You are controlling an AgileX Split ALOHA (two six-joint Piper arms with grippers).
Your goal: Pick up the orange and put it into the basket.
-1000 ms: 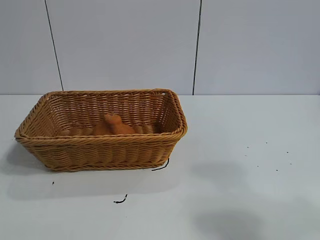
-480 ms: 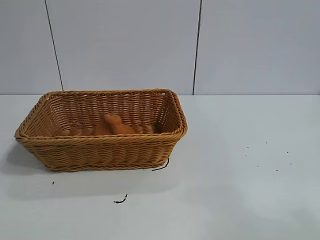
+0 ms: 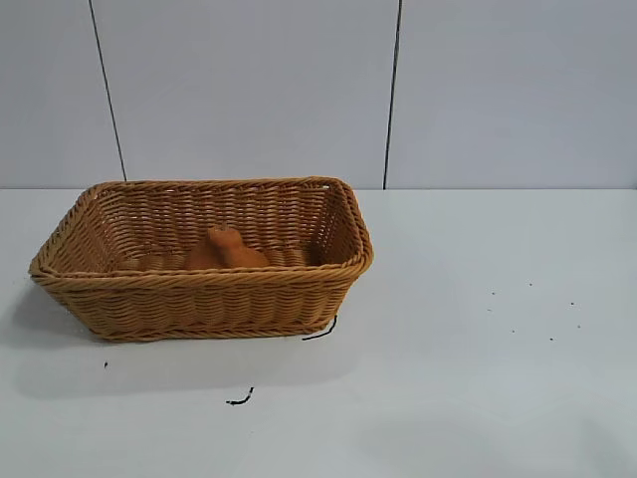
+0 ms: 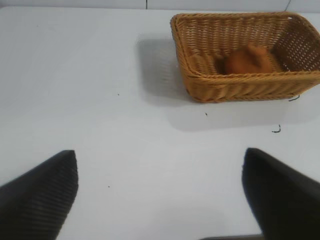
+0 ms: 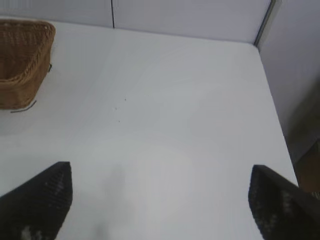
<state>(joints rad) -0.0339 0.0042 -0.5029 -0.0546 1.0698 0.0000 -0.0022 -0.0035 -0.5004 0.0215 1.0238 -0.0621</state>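
Left gripper [image 4: 160,200]: its jaws are standing wide apart and are holding nothing; only bare white table [image 4: 100,100] is lying between the two dark fingers [image 4: 42,195]. The arm itself is not showing in the exterior view.

Basket [image 3: 199,294]: it is sitting on the table [image 3: 478,349] toward the left arm's side, well ahead of the left jaws and off to one side of their gap, touching neither finger. From the right wrist only one corner of the basket [image 5: 20,65] is showing, far ahead of the right jaws and off to one side.

Orange [image 3: 225,249]: it is lying inside the basket, on the woven floor near the middle, with its knobby neck pointing up. In the left wrist view the orange [image 4: 247,61] is sitting behind the near wall of the basket [image 4: 250,85], well apart from the jaws.

Black scraps: a short dark thread [image 3: 320,330] is lying at the basket's near corner, and another scrap [image 3: 239,399] is lying on the table closer to the camera.

Right gripper [image 5: 160,200]: its jaws are also spread wide and are gripping nothing; bare table [image 5: 165,125] is filling the gap between its fingers [image 5: 40,200].
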